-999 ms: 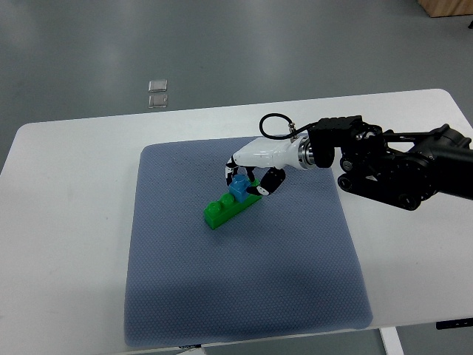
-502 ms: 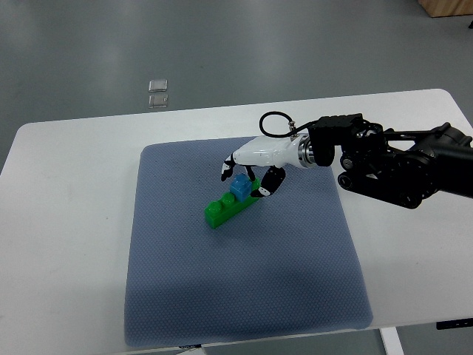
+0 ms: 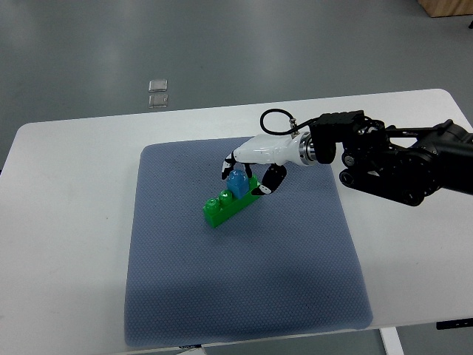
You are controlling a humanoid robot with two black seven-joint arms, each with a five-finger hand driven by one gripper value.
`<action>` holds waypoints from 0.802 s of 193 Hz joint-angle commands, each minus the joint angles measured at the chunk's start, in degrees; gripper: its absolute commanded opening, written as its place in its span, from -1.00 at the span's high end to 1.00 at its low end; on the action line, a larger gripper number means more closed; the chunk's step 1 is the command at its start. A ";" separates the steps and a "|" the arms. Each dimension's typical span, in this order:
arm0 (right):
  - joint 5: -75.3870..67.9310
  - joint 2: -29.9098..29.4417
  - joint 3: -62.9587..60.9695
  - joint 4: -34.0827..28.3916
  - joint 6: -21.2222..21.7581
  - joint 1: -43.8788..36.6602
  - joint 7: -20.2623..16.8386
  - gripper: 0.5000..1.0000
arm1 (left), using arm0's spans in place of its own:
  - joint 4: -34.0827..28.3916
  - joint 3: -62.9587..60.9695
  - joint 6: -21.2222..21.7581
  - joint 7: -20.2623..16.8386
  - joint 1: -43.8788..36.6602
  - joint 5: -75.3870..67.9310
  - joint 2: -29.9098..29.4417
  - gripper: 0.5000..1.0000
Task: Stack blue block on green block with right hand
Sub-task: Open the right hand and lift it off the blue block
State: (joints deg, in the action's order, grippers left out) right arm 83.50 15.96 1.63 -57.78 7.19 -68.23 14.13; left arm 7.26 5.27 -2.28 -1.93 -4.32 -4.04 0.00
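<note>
The right hand [image 3: 247, 174] partly hides the blue block [image 3: 237, 183], perhaps unheld.

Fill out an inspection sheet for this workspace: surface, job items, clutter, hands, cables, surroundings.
Surface: white table covered in the middle by a blue-grey mat, lying flat.
Job items: green block lies on the mat; blue block sits on top of it, toward its far end.
Clutter: nothing seen on the table besides the mat and blocks.
Hands: right hand is over the blue block, fingers curved around it; whether they grip it cannot be told. Left hand not in view.
Cables: one black cable loop at the right wrist.
Surroundings: grey floor with two small clear squares; a wooden corner at the top right.
</note>
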 commanded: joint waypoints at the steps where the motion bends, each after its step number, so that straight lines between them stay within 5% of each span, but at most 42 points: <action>1: 0.00 0.48 0.04 -0.06 0.28 -0.15 0.11 -0.02 | -0.06 0.00 0.00 0.00 -0.07 0.00 0.00 -1.00; 110: -0.09 1.80 -0.66 -0.58 1.16 -1.21 0.37 -0.03 | 0.03 0.00 0.00 0.00 0.02 0.00 0.00 -1.00; 155: -10.01 3.03 -2.24 -0.58 5.64 -2.26 0.20 -0.52 | 0.03 0.00 0.00 0.00 0.02 0.00 0.00 -1.00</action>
State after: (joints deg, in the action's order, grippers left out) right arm 80.14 18.05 0.55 -58.37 9.44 -70.03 14.50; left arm 7.28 5.27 -2.28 -1.93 -4.33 -4.04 0.00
